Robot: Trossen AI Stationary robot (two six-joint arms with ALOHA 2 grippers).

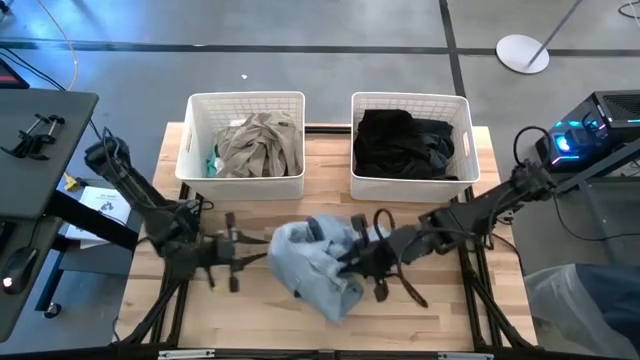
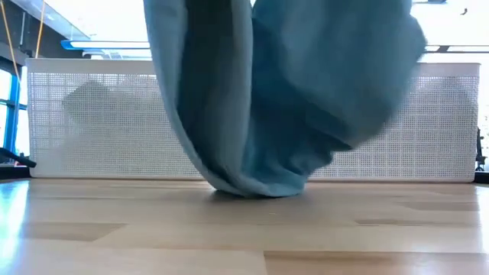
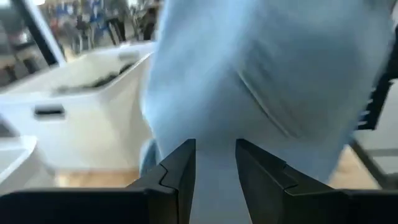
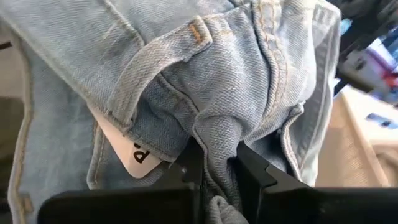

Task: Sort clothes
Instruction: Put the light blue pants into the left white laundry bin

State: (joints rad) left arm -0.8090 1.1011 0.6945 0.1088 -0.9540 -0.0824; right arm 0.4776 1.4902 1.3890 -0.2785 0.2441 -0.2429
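Pale wooden planks make up the table (image 1: 260, 310), with two white lattice baskets standing side by side along its far edge: the left basket (image 1: 245, 104) holds beige and teal clothes, the right basket (image 1: 410, 103) holds black ones. Largest of the loose things is the light blue denim garment (image 1: 318, 262), hanging in a bunch between the two arms over the middle of the table, its lowest fold just brushing the boards in the low view. Denim like this looks heavier and stiffer than the other fabrics, yet it still drapes and swings, so a seam or the waistband probably gives the surest hold. The right gripper (image 4: 216, 163) is clenched on a thick fold beside a belt loop, close to a white label (image 4: 134, 149). The left gripper (image 3: 214, 168) sits at the garment's other side, its fingers parted a little with cloth just beyond their tips; they do not grip it. Bare table lies in front and to both sides, but the basket rims stand near behind, so the trailing hem needs to clear them.
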